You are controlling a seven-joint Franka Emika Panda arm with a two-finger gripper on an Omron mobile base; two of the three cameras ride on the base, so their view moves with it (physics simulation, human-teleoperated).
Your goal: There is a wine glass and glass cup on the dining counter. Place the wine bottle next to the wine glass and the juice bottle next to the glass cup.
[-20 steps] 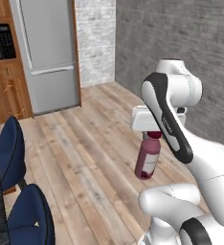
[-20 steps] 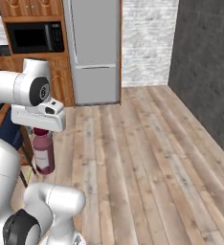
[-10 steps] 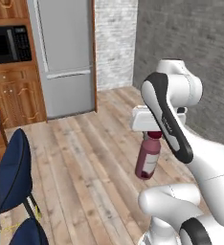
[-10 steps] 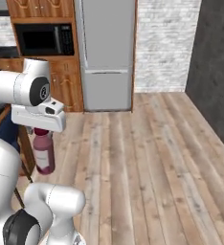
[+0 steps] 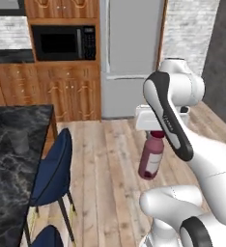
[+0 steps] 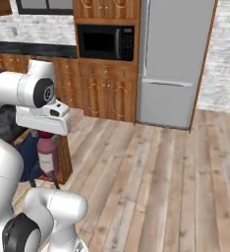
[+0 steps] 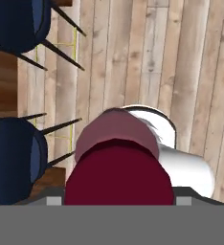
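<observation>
My gripper (image 5: 155,135) hangs over the wooden floor, shut on the neck of the juice bottle (image 5: 150,158), a stout pinkish-maroon bottle with a white label that hangs upright below the hand. The right base view shows the same gripper (image 6: 46,135) and juice bottle (image 6: 47,154). In the hand view the bottle's red cap (image 7: 118,179) sits close up between the fingers. The dining counter (image 5: 6,193), black veined marble, lies at the left. On it stands a faint clear straight-sided glass cup (image 5: 19,142), well left of the bottle. The wine glass and the wine bottle are out of view.
Blue chairs (image 5: 53,168) (image 7: 12,158) stand along the counter's edge between it and the arm. At the back stand a grey fridge (image 5: 132,58) (image 6: 173,64), a black microwave (image 5: 62,42) (image 6: 107,43) and wooden cupboards. Open wooden floor (image 6: 156,177) lies to the right.
The whole picture has shifted: the camera has turned, bringing more of the microwave, the cupboards and the marble counter into view. The arm keeps its pose, with the juice bottle still in its grip.
</observation>
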